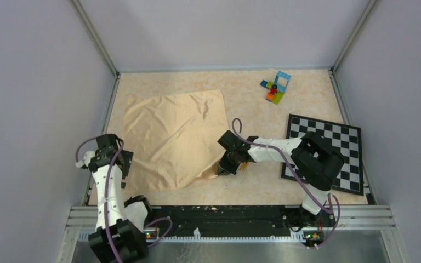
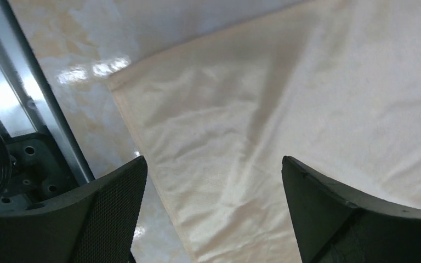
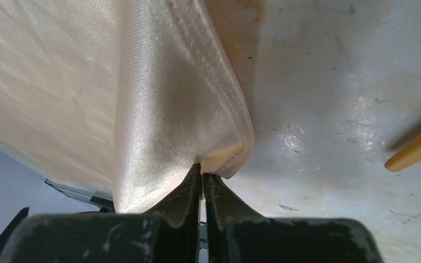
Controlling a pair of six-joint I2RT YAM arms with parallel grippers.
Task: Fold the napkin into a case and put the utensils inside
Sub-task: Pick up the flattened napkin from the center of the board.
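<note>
Right tool point(image 3: 202, 181) pinched tight on napkin point(image 3: 159, 98) corner; orange utensil point(image 3: 416, 150) tip to its right. Left tool point(image 2: 214, 161) spread apart, napkin edge beneath.

Right gripper point(image 3: 202, 183) pinches napkin point(image 3: 159, 109) hem (jaws together).

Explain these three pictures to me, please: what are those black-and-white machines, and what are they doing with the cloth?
They are two robot arms bolted at the table's near edge. The wide picture looks down from above; the other two come from a camera on each wrist, showing its own hand. On the table lie a peach napkin, a checkered board and some toy bricks. The right hand is shut, pinching the napkin's stitched corner. The left hand is open above the napkin's edge, holding nothing. The orange tip beside the right hand is probably a utensil.
</note>
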